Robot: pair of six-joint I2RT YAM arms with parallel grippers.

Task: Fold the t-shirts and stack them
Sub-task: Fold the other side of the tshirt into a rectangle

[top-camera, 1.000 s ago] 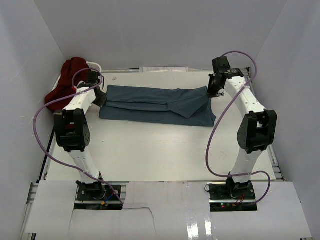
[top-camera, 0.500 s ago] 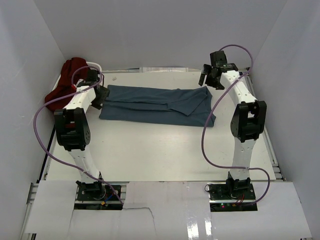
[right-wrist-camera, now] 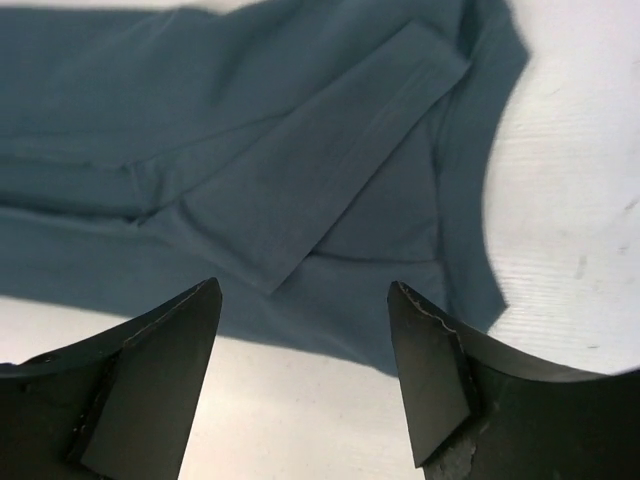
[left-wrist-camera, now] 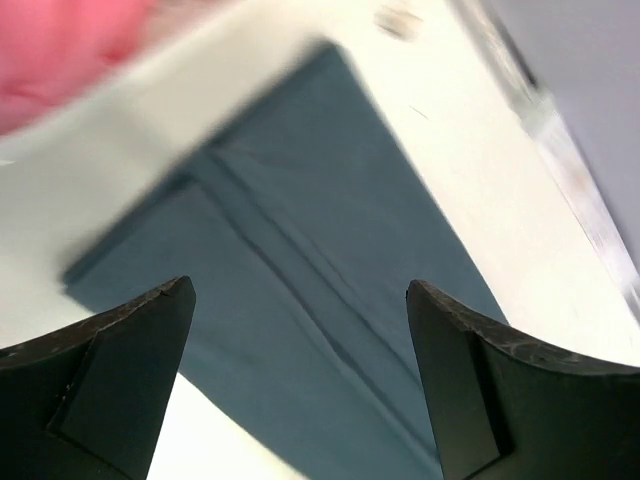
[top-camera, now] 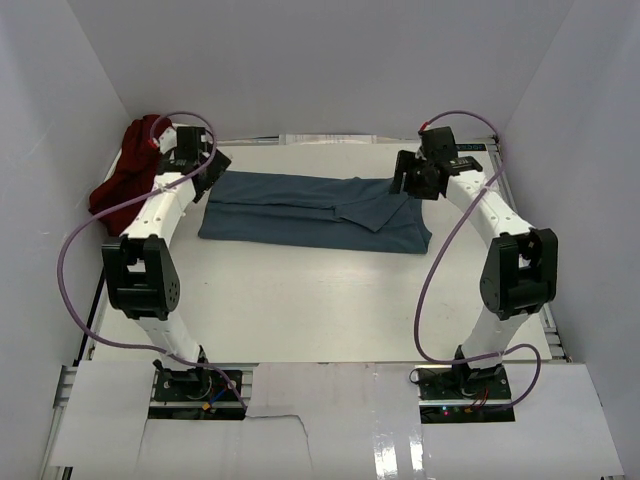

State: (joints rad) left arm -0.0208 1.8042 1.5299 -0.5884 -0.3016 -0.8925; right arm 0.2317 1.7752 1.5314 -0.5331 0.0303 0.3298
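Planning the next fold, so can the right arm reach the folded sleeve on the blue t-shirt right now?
Likely yes: the right fingers hang open well above the folded sleeve, with nothing between.

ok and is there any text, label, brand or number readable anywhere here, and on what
None can be read.
teal t-shirt: plain, no print or tag showing.
small pale scrap on the table beyond the shirt: too blurred to tell whether it carries text.
maroon t-shirt: plain.
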